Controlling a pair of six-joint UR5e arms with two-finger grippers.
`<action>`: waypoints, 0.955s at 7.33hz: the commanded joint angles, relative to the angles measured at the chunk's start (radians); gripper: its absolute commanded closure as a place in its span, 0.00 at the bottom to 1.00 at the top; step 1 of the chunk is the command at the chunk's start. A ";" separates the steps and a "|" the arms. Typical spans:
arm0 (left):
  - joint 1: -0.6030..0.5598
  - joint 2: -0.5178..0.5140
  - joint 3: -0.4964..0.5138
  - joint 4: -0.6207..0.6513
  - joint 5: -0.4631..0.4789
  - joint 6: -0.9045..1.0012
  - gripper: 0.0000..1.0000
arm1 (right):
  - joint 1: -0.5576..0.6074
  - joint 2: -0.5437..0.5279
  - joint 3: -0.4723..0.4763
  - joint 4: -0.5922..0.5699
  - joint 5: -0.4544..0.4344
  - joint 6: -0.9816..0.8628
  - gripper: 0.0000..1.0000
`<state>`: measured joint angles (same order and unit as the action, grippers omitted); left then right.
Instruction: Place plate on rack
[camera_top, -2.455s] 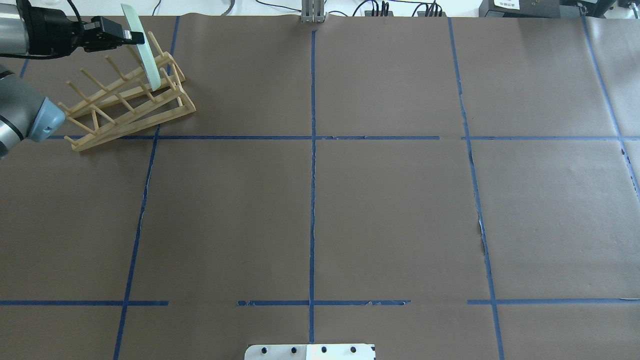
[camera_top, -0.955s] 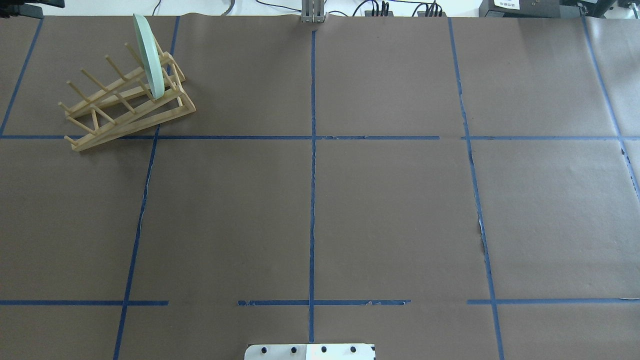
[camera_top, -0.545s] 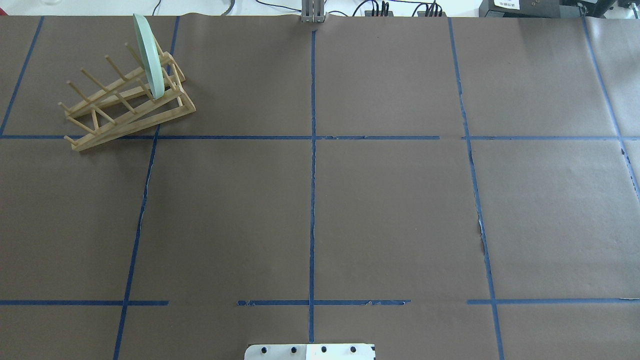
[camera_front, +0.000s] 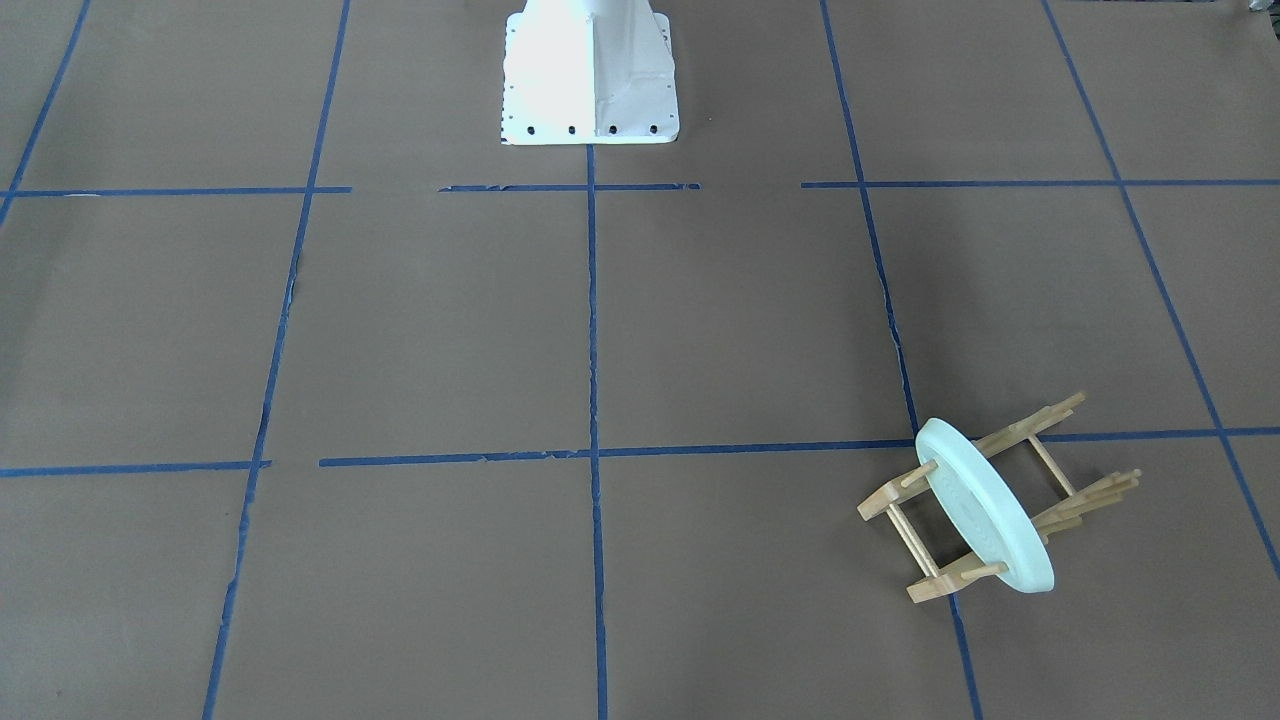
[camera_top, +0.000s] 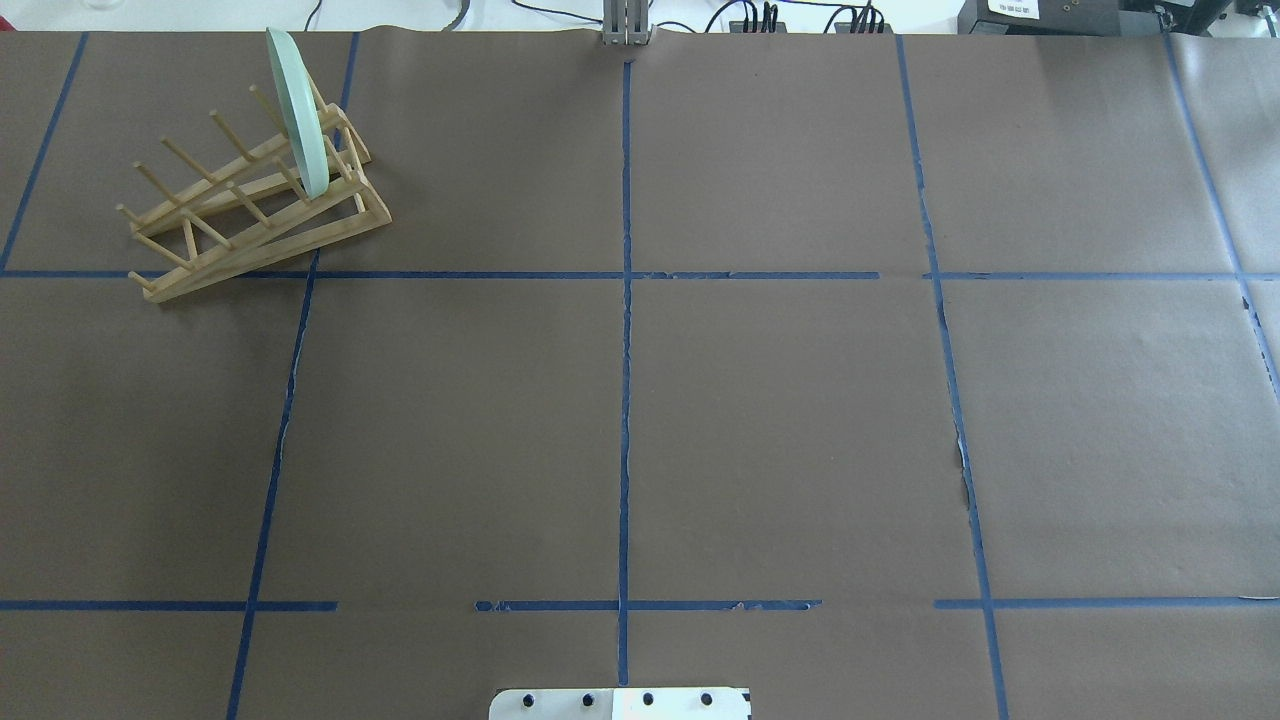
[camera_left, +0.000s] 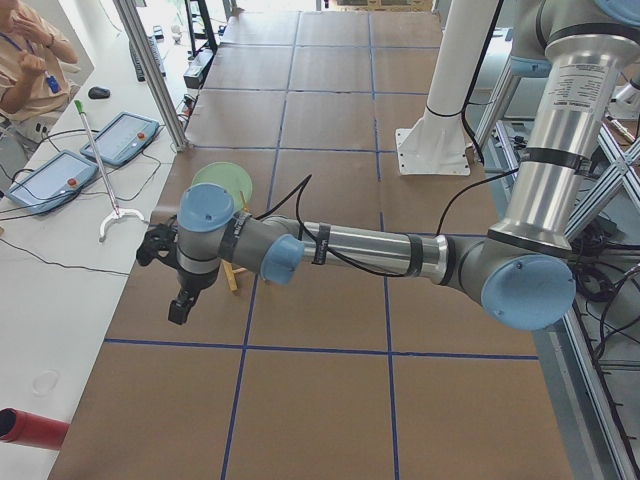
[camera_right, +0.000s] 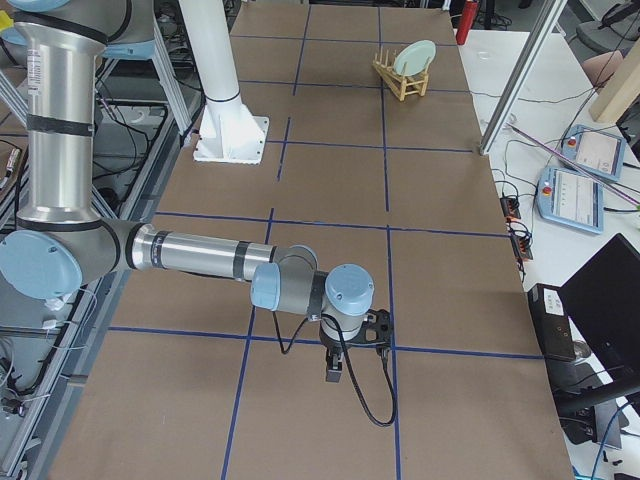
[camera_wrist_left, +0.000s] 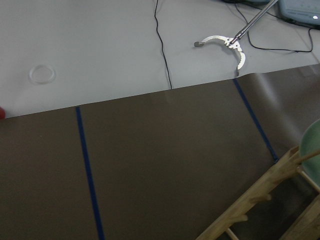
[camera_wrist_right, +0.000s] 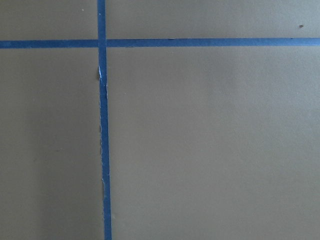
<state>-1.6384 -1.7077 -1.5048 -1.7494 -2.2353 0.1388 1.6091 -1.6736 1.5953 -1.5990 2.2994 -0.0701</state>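
Observation:
The pale mint-green plate stands on edge between the pegs at the far end of the light-wood rack, at the table's far left. Nothing holds it. Plate and rack also show in the front view, and small in the right view, plate and rack. My left gripper hovers beside the rack, away from the plate; it is open. My right gripper hangs over bare table far from the rack; it is open. The left wrist view catches the rack rail and plate edge.
The robot's white pedestal stands at the table's near middle. Blue tape lines grid the brown paper. Beyond the table's far edge lie a metal grabber tool, teach pendants and a seated operator.
2.5 s ago my left gripper held the plate at the rack. It has let go and left the overhead view; the plate stands alone in the rack, unmoved over the last second.

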 joint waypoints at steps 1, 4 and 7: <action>-0.015 0.145 -0.046 0.036 -0.156 0.047 0.01 | 0.000 0.000 0.000 -0.001 0.000 0.000 0.00; -0.015 0.310 -0.162 0.044 -0.167 0.041 0.00 | 0.000 0.000 0.000 0.001 0.000 0.000 0.00; -0.006 0.169 -0.179 0.258 -0.158 0.010 0.00 | 0.000 0.000 0.000 0.001 0.000 0.001 0.00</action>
<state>-1.6472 -1.4540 -1.6798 -1.6206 -2.3971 0.1590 1.6092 -1.6735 1.5954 -1.5985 2.2994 -0.0699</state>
